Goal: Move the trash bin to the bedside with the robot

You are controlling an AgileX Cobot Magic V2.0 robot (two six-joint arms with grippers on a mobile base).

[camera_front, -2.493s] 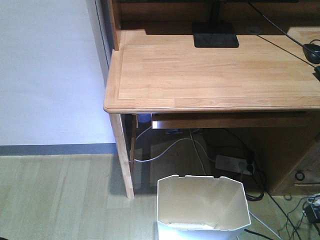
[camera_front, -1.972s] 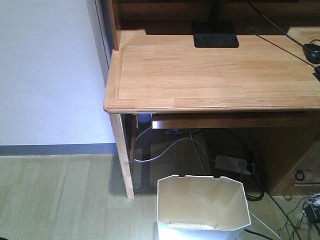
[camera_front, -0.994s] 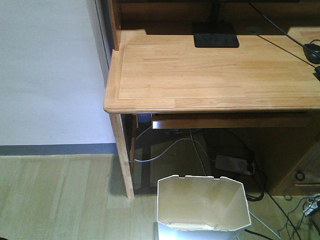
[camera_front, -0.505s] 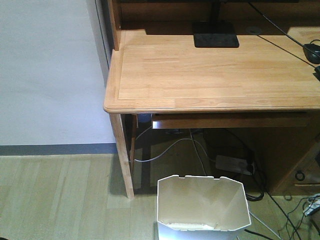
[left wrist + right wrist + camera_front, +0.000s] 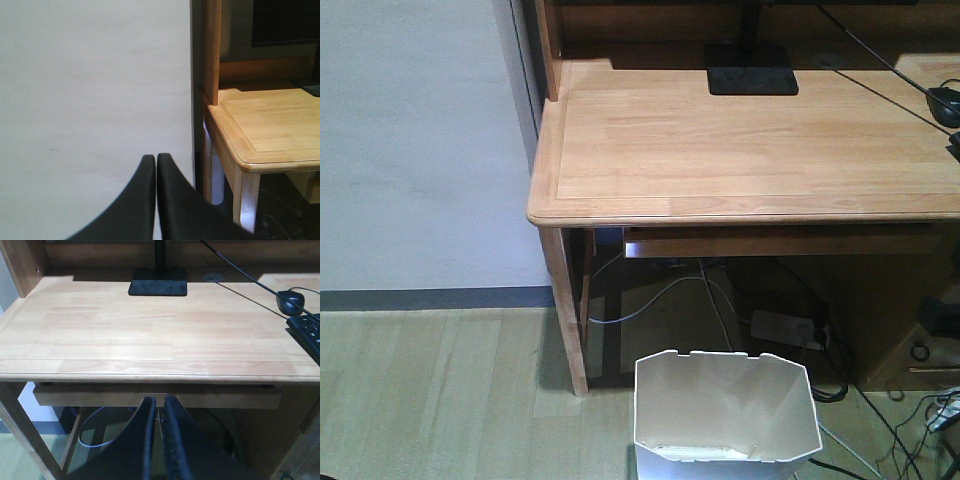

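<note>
1. Bin (image 5: 720,410) stands upright on the floor (image 5: 440,390), just in front of the desk (image 5: 740,140); nothing touches it.
2. Left gripper (image 5: 152,161): fingers pressed together, holding nothing; beside the desk's corner.
3. Right gripper (image 5: 159,402): fingers nearly touching, holding nothing; before the desk's front edge.

bin (image 5: 725,412): white plastic, roughly rectangular, chamfered corners, thin rim with small notches on the far edge
state: upright, top open, inner walls showing
place: on floor (image 5: 440,400), just in front of desk (image 5: 740,150), right of its left leg, apart from it; base cut off by frame edge
left gripper (image 5: 156,162): black fingers pressed together, empty
right gripper (image 5: 160,402): black fingers nearly together, thin gap, empty
</note>
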